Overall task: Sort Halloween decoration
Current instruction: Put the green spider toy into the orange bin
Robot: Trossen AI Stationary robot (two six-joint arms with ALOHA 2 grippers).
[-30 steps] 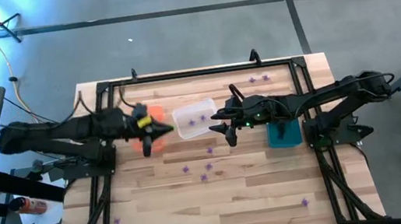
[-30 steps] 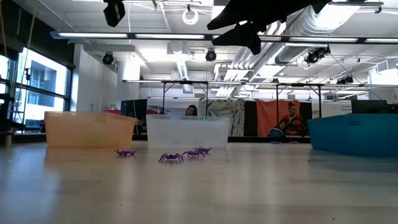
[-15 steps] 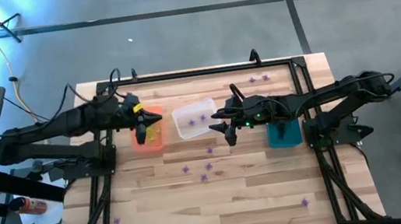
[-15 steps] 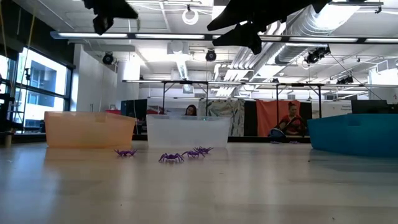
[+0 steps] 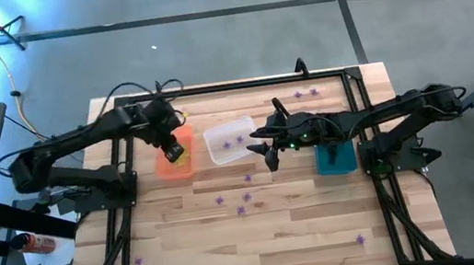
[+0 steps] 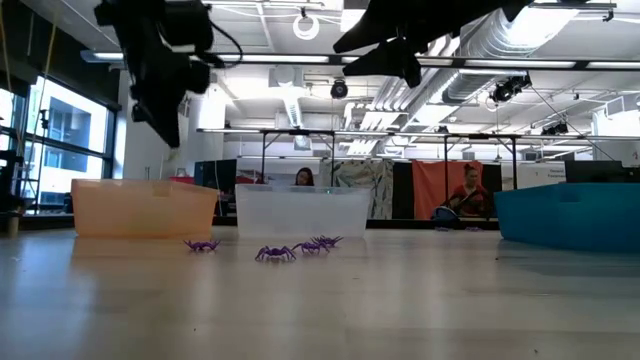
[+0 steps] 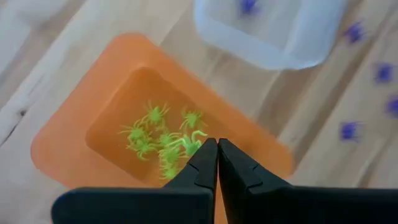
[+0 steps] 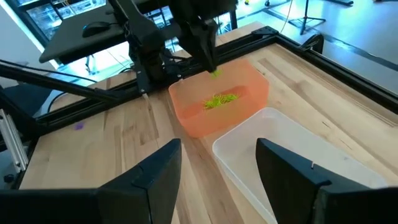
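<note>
The Halloween decoration pieces are tiny plastic spiders. Several yellow-green ones (image 7: 155,134) lie in the orange bin (image 5: 167,165). Purple ones lie in the clear bin (image 5: 229,141) and loose on the table (image 5: 239,197). My left gripper (image 5: 177,152) hangs above the orange bin, pointing steeply down, shut on a yellow-green spider (image 8: 215,74). My right gripper (image 5: 262,147) hovers open beside the clear bin's right end, holding nothing. My left gripper pinches one yellow-green spider (image 7: 191,140) between its two fingertips (image 7: 205,155). The fingers come from above, pointing steeply down. The spider hangs at the tips, clear of the orange bin's floor and of the spiders lying there.
A teal bin (image 5: 335,158) stands to the right, under my right arm. More purple spiders lie near the far edge (image 5: 306,94) and near the front right (image 5: 360,239). A black frame (image 5: 212,88) rims the table. People show in the room beyond (image 6: 468,190).
My left gripper has swung toward the table's far edge and come down. It has tipped from nearly level to pointing steeply down over the orange bin, staying shut.
</note>
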